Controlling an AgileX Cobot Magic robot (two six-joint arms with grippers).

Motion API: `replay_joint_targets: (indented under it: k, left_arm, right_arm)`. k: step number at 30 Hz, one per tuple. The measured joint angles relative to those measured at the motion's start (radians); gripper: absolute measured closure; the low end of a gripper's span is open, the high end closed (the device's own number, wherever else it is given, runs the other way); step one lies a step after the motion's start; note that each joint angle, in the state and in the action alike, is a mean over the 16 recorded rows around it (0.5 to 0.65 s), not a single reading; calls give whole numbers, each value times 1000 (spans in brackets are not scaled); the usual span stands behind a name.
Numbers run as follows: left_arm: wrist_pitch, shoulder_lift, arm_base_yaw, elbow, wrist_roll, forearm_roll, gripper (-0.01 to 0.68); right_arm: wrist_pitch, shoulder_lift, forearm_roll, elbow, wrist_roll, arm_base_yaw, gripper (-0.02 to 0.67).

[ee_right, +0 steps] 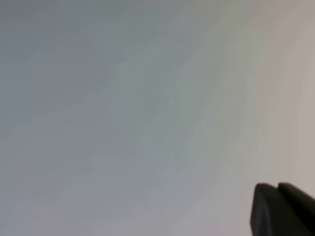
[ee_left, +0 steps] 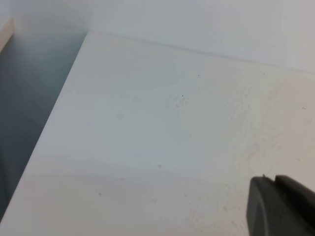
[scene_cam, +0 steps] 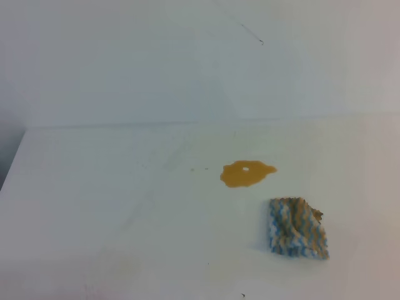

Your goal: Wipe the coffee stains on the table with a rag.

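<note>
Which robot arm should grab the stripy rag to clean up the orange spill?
Probably the right arm. The rag lies on the right side of the table, just below-right of the spill. Neither arm shows in the high view.

Amber-orange coffee stains (scene_cam: pixel 247 174), blue, white and tan wavy-striped rag (scene_cam: pixel 297 229), white table (scene_cam: pixel 112 206).

Nothing to read from here, no lettering, label, brand, number or sign showing in any of the views.
</note>
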Motion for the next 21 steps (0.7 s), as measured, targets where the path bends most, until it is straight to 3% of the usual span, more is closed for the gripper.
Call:
replay_joint_targets:
  k: [12,16,21]
  left_arm:
    - [0,0,0,0,1,0,674]
    - [0,0,0,0,1,0,674]
    - [0,0,0,0,0,0,674]
  right_arm:
    - [726,197,12,-365,-49,1,649]
    - [780,325,31,-450,-48,1,648]
    - [724,506,88,-500,-45,7,648]
